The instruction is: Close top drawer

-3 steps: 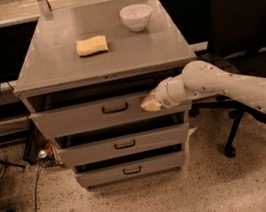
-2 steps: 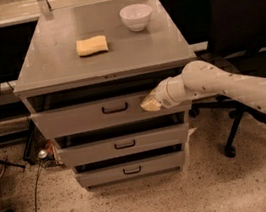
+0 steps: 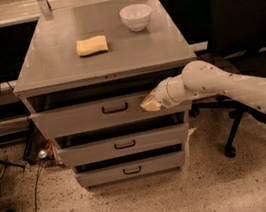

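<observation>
The pale-tipped gripper [image 3: 151, 104], its grip impossible to tell, is pressing the wide grey metal top drawer [image 3: 84, 120], 3 o'clock of its dark handle [image 3: 115, 108]. The drawer is sitting slightly open, likely needing a straight push toward 12 o'clock.

Three drawers [image 3: 124, 143]; one bowl [image 3: 136, 16], sponge [image 3: 92, 45], end effector [image 3: 150, 105] against top drawer [image 3: 84, 117].

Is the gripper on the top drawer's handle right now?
No, the gripper is at the front panel of the top drawer, off to the right of its handle.
</observation>
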You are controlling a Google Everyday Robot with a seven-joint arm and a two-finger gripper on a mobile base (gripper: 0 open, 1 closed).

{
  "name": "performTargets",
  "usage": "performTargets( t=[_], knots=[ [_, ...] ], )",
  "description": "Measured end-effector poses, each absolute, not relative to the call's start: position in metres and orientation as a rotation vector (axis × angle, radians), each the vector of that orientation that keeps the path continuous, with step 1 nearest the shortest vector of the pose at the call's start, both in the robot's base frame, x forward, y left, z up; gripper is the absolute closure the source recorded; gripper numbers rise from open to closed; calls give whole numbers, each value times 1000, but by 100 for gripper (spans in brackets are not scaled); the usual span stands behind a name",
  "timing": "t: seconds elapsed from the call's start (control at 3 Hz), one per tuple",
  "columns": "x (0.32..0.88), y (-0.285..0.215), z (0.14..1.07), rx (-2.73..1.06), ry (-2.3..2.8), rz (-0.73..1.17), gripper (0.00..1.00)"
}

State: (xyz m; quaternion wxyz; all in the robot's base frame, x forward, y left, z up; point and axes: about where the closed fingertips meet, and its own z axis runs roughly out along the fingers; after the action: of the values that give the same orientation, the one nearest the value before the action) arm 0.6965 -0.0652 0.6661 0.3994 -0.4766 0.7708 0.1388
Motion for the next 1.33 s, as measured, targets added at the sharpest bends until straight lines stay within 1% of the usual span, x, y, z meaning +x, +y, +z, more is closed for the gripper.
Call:
performTargets(
  t=[0.33, 0.67, 1.0, 1.33],
  knots=[
    [697, -65, 666, -1206, 1950, 351, 100],
    [660, -84, 661, -1156, 2020, 369, 100],
    [617, -95, 634, -1161, 2088, 397, 80],
    [620, -96, 639, -1148, 2068, 397, 94]
  ],
)
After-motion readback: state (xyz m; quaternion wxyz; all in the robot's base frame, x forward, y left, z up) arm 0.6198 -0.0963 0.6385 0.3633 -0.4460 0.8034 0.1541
